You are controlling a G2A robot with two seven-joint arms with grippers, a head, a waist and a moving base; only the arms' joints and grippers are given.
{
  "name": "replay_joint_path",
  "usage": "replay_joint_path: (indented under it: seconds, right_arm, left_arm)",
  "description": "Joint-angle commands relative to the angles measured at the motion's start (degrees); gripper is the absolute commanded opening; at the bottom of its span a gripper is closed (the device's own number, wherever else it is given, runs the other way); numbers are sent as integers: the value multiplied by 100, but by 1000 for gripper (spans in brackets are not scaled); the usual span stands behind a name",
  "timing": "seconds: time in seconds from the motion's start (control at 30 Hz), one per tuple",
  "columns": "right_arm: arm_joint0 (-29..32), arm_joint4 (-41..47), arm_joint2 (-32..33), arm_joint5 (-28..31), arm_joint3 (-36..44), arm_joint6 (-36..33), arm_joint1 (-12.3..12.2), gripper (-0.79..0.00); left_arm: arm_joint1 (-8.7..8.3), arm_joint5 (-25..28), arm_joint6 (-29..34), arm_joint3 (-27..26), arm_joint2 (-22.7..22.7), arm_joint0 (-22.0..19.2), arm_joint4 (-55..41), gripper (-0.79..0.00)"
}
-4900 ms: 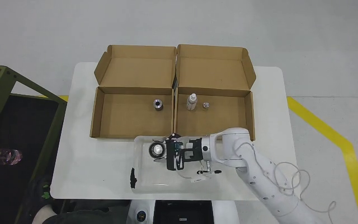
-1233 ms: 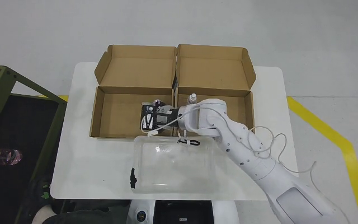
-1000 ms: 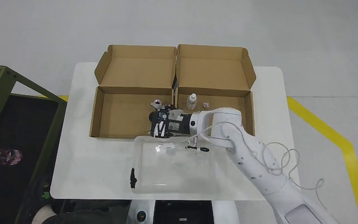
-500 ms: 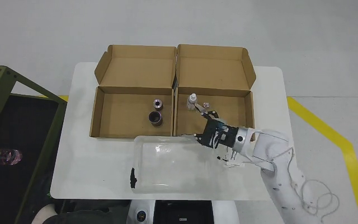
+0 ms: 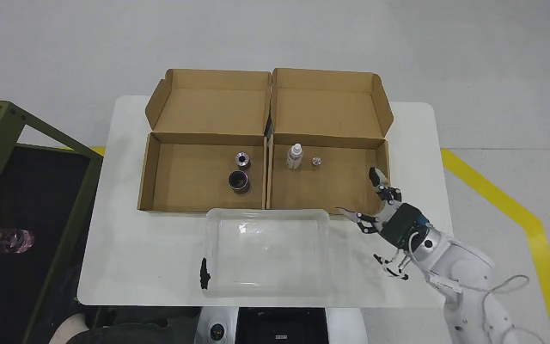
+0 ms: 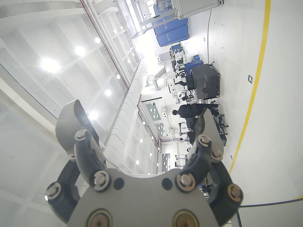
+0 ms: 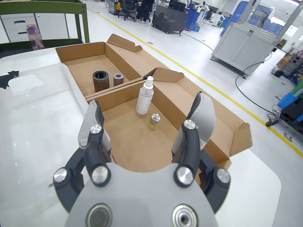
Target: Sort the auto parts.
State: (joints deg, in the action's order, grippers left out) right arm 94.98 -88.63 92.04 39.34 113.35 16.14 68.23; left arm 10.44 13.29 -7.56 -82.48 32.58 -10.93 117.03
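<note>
white bench seen from above, carrying a clear plastic tray along its near edge and, just behind the tray, touching side by side, the left-hand box and the right-hand box, both cardboard, both lying open with lids folded back. sitting in the left-hand box: a dark sleeve and, just behind it, a small metal cylinder. standing in the right-hand box: a white spray bottle with a small capped vial just beside it. lying at the tray's left edge: a black scrap. hovering above the front right corner of the right-hand box, well apart from every part: the right gripper, fingers spreading wide.

from the left wrist: pointing up at a bright hall ceiling with rows of lamps, the left gripper holding its fingers wide apart.

from the right wrist: looking past the spread fingers into the right-hand box, bottle standing upright with the vial near it, sleeve and cylinder standing close together beyond the dividing walls, tray lying alongside both boxes.
</note>
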Motion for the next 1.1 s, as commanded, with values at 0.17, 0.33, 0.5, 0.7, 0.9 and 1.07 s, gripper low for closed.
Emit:
replay_joint_path:
  seconds: [0.17,0.33,0.5,0.7,0.9,1.07]
  right_arm:
    - [485,95,500,-326,-192,726,-42,-71]
    - [756,216,900,-393,-212,911,-75,-15]
    - [851,429,1093,-400,-292,919,-92,0]
    - [825,637,1136,-422,-396,812,-101,0]
    - [824,638,1137,-423,-396,812,-101,0]
    - [825,637,1136,-422,-396,812,-101,0]
  left_arm:
    - [0,0,0,0,0,0,0,0]
    - [0,0,0,0,0,0,0,0]
    - [0,0,0,0,0,0,0,0]
    - [0,0,0,0,0,0,0,0]
    - [0,0,0,0,0,0,0,-1]
    - [0,0,0,0,0,0,0,-1]
